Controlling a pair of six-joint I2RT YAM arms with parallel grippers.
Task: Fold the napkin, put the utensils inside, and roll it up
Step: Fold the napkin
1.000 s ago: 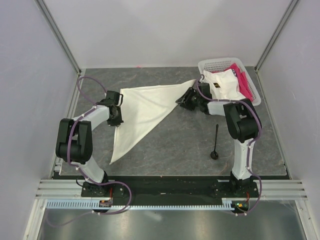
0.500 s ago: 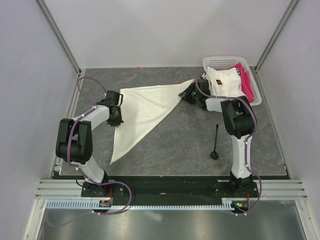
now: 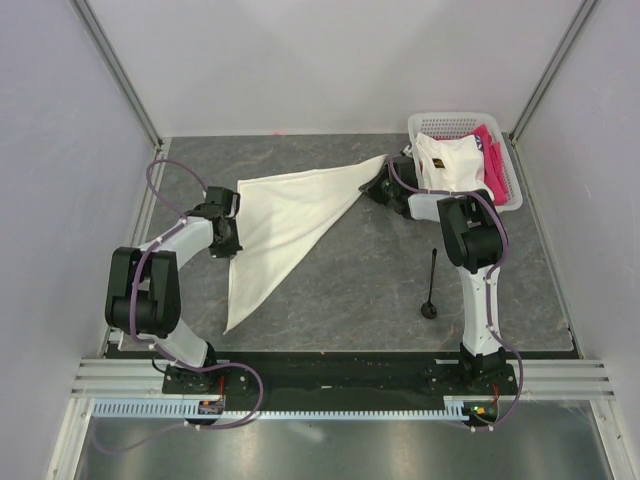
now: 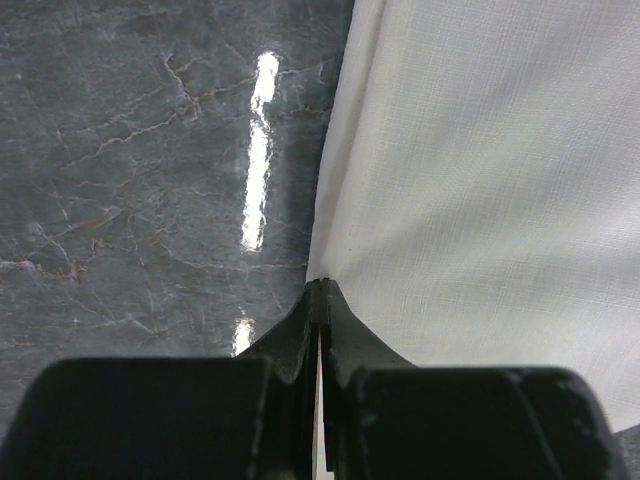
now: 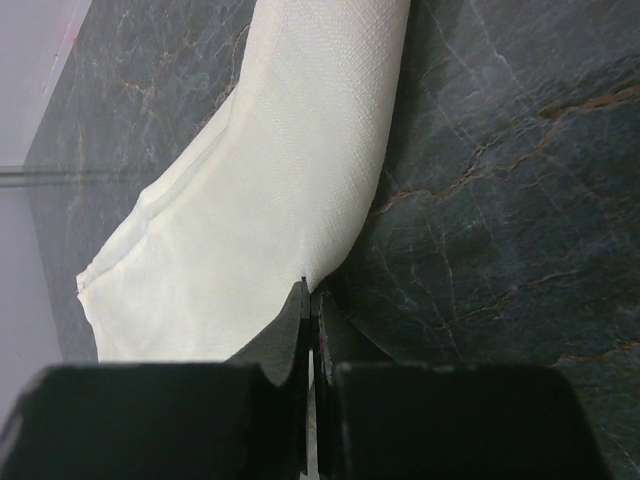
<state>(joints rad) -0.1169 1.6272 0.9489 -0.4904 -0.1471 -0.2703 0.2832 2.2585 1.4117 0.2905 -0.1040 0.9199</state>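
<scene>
L gripper [image 4: 320, 290] and R gripper [image 5: 308, 292]: both fully closed, each pinching a napkin [image 3: 285, 215] edge. Napkin lies folded left of basket [image 3: 445, 120]; spoon [image 3: 432, 285] in front of basket. Risk: thin edge pinch; uneven pull may slip napkin, skew fold.

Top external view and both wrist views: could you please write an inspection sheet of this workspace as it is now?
Surface: grey marbled table, with light glare.
Job's things: napkin lies flat as a triangle; spoon lies apart, to its right.
Clutter: basket at the far right holds a white garment and a pink cloth.
Grippers: left gripper, jaws shut on the napkin's left edge; right gripper, jaws shut on its right corner.
Cables: purple cables loop along both arms.
Surroundings: white walls, metal frame posts.
</scene>
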